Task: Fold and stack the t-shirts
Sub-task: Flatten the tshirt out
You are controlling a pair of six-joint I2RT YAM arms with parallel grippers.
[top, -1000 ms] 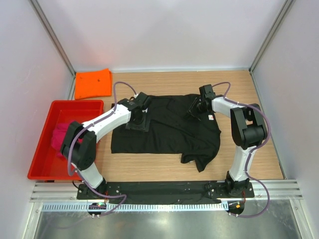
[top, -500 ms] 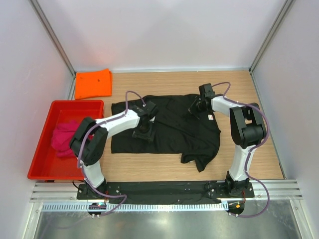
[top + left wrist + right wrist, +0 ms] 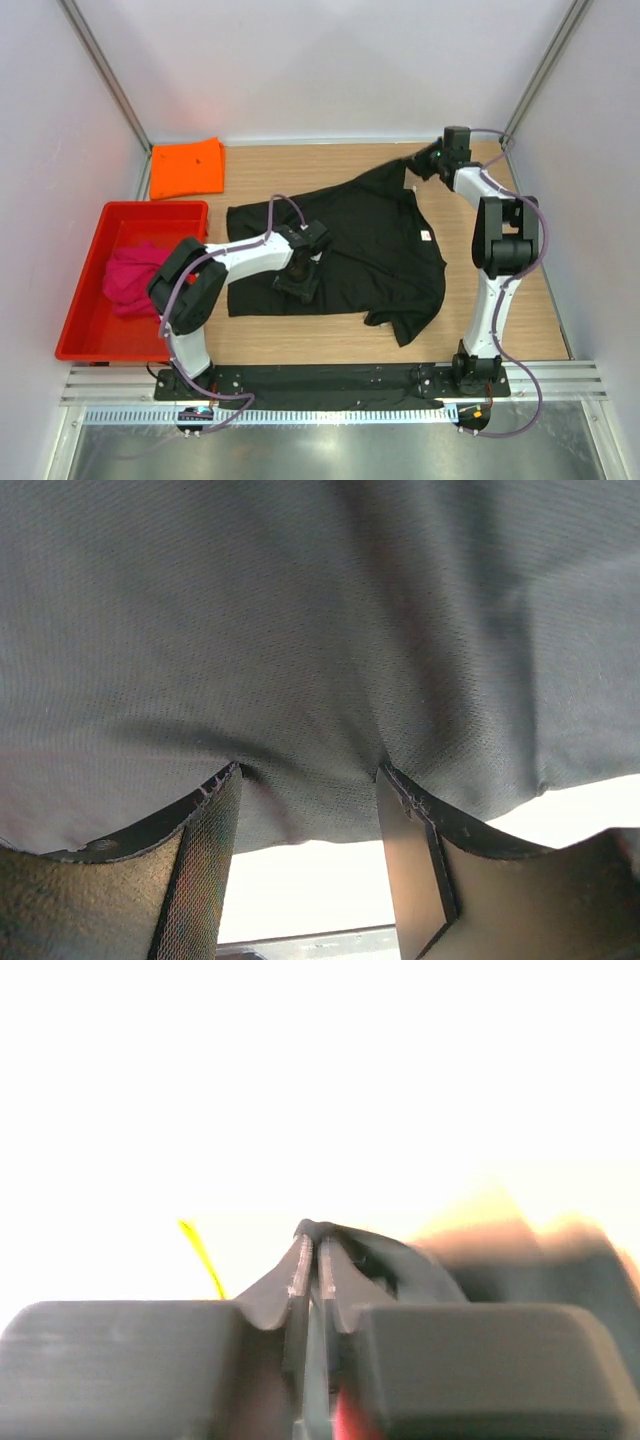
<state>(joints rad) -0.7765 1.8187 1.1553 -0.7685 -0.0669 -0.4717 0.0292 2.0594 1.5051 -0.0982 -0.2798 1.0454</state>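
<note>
Near edge, 6 o'clock: strip of bare wood-grain table (image 3: 300, 345) betw. arm bases and black tee (image 3: 370, 230). Open room there, also along 3–4 o'clock side past the tee's rumpled near-R corner.

Centre: the black tee, soft matte knit, spread mostly flat. Near hem straight on L, bunched and folded over at 5 o'clock. Small white tag (image 3: 425, 237) on its R part.

L gripper (image 3: 298, 280) down on the tee near centre. Jaws apart, cloth pressed across the tips and bulging betw. them, not pinched.

9 o'clock: red tray (image 3: 85, 320), hard glossy plastic, rectangular w/ raised rim, near the tee's L edge, not touching. Inside: pink tee (image 3: 130, 275), crumpled in a heap.

1 o'clock: R gripper (image 3: 312, 1230), jaws together, clamped on a thin fold of the black tee. That corner drawn out to a point toward the far-R post.

10–11 o'clock: orange tee (image 3: 187, 168), folded flat into a rough square, by the far-L wall, just clear of the black one's far-L corner.
</note>
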